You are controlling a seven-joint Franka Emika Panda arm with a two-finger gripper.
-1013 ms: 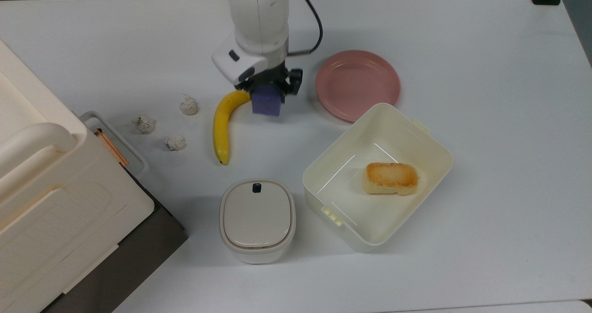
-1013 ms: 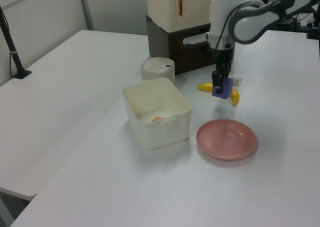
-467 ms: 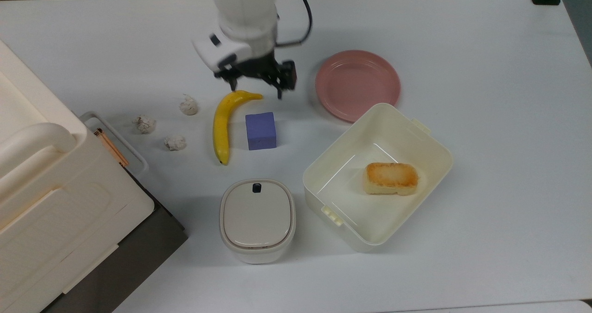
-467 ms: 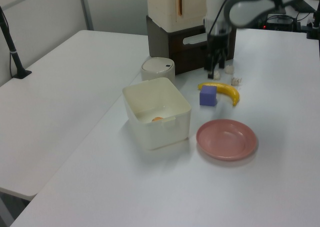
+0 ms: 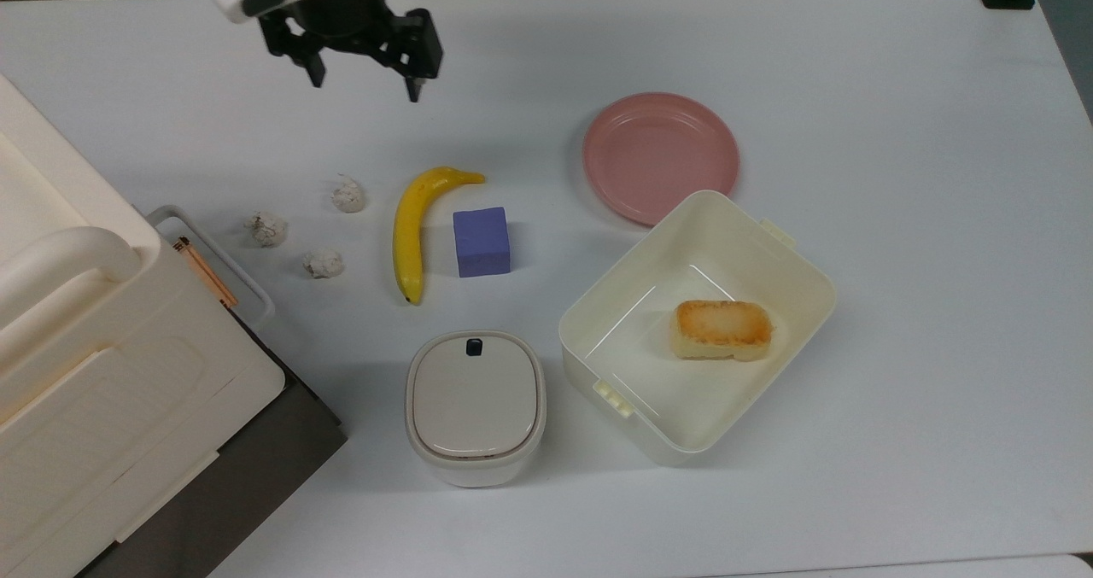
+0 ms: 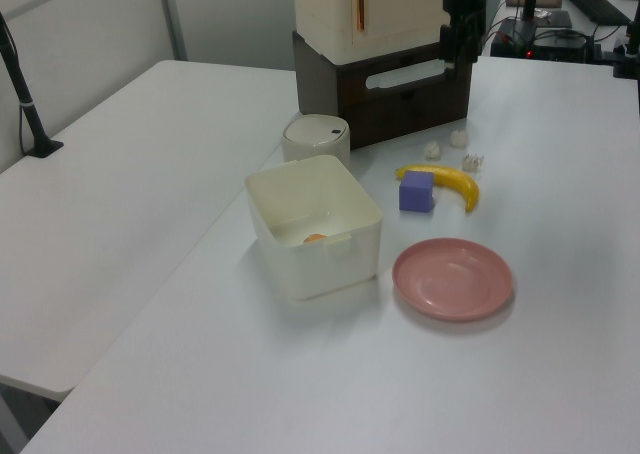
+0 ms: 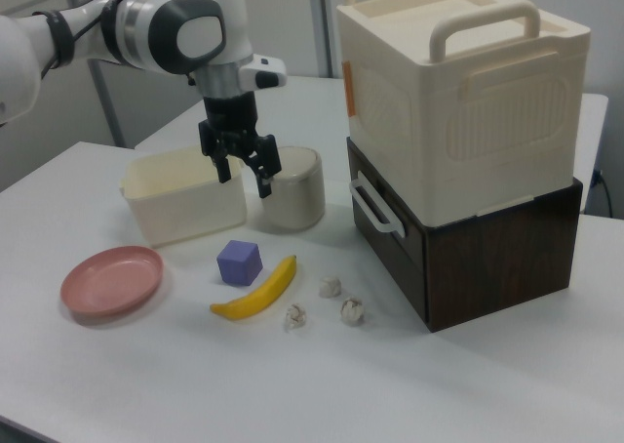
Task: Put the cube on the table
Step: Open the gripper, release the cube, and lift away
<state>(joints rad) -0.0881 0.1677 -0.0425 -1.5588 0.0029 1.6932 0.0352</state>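
The blue-purple cube (image 5: 482, 242) (image 6: 416, 191) (image 7: 240, 261) rests flat on the white table (image 5: 897, 177) (image 6: 560, 374) (image 7: 146, 384), just right of the banana in the top view. My gripper (image 5: 365, 83) (image 7: 244, 178) hangs well above the table with its black fingers spread open and nothing between them. In the top view it is near the top edge, up and to the left of the cube. In the left view the gripper (image 6: 460, 59) sits high at the back, in front of the stacked boxes.
A yellow banana (image 5: 414, 228) lies beside the cube, three crumpled white balls (image 5: 347, 194) to its left in the top view. A pink plate (image 5: 660, 155), an open cream container (image 5: 696, 326) holding a toasted bread block (image 5: 722, 329), a lidded pot (image 5: 475, 405) and a stacked box (image 7: 458, 140) stand around.
One second ago the gripper held the cube above the banana's tip. It let go, the cube came to rest on the table, and the arm rose and moved away to the top view's upper left.
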